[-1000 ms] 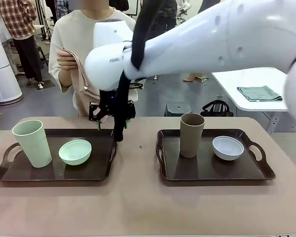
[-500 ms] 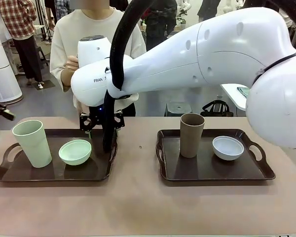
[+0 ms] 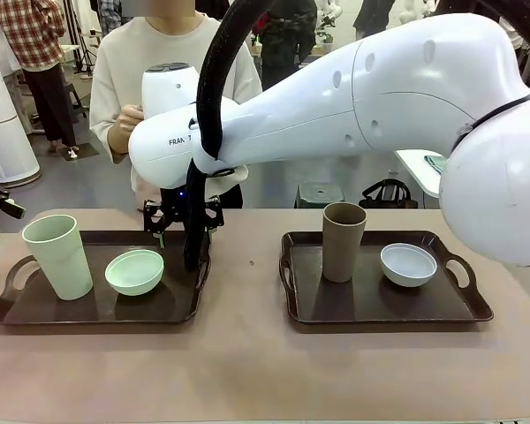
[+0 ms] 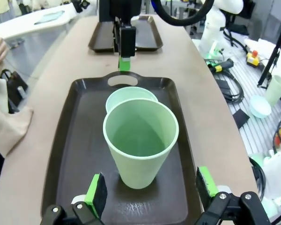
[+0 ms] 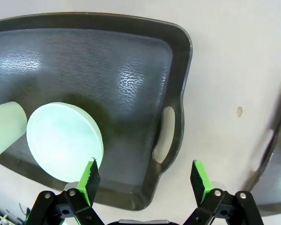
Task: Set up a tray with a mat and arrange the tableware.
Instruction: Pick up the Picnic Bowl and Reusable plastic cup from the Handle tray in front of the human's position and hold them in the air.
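The left tray [image 3: 172, 311] holds a mint green tumbler [image 3: 58, 256] and a mint green bowl [image 3: 134, 271]. On the right tray [image 3: 464, 309] stand a tan-brown tumbler [image 3: 343, 241] and a white bowl [image 3: 408, 264]. My right gripper [image 3: 184, 219] has reached across and hangs open above the left tray's right end. Seen from its wrist, the right gripper [image 5: 144, 177] is over the tray handle [image 5: 166, 136], beside the bowl [image 5: 64, 140]. My left gripper [image 4: 151, 185] is open, its pads [image 4: 97, 190] still short of the tumbler [image 4: 140, 140].
A person [image 3: 159, 62] stands at the far side with a hand [image 3: 124, 124] raised at chest height behind my right arm. The long white right arm [image 3: 353, 97] spans the table above the middle. Bare tabletop [image 3: 247, 353] runs along the front and between the trays.
My right arm has swung to the left, carrying its gripper from the left tray's far right corner to above its right end. My left gripper has come in at the left edge.
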`<state>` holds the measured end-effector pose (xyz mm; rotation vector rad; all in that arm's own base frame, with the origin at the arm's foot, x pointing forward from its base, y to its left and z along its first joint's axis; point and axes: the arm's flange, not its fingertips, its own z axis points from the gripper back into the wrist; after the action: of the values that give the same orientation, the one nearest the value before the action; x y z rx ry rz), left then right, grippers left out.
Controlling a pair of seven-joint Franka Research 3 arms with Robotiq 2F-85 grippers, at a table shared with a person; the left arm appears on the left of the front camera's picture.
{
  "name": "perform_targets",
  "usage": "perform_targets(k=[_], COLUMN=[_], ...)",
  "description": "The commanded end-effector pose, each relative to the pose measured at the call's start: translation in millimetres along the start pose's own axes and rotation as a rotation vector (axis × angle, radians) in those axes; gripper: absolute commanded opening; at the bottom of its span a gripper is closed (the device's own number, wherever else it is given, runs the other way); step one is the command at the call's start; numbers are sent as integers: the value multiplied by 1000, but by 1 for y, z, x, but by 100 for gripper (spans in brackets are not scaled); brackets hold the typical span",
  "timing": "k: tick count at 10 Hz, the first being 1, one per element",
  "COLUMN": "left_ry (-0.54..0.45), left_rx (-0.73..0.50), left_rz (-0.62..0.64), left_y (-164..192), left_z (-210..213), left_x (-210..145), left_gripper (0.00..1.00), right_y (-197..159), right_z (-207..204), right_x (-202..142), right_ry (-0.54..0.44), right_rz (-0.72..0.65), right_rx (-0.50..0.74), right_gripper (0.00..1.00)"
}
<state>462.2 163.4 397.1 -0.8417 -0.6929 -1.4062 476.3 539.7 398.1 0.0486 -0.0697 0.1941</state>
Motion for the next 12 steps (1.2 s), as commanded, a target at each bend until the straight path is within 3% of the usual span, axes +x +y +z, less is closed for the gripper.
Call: perform_targets(k=[1,4,5,7,12], left_ry=[7,2,-11,2,4], left_rx=[-7,-1,133,195,30], left_rz=[-17,-2,-46,-111,-89], left_y=[2,1,6,7,25], left_z=[3,0,3,8,-4], left_x=[1,1,-15,-35,-64], left_gripper=[100,100,100,100,100], right_y=[1,1,6,19,43], right_z=[1,0,-13,-25,-49], right_x=[-3,-1,-1,-1,4], right_ry=[-4,0,-44,-81,-54], right_rz=[-3,1,62,11,23], right_rx=[-16,0,9,8,53], right_gripper=[100,100,100,100,100])
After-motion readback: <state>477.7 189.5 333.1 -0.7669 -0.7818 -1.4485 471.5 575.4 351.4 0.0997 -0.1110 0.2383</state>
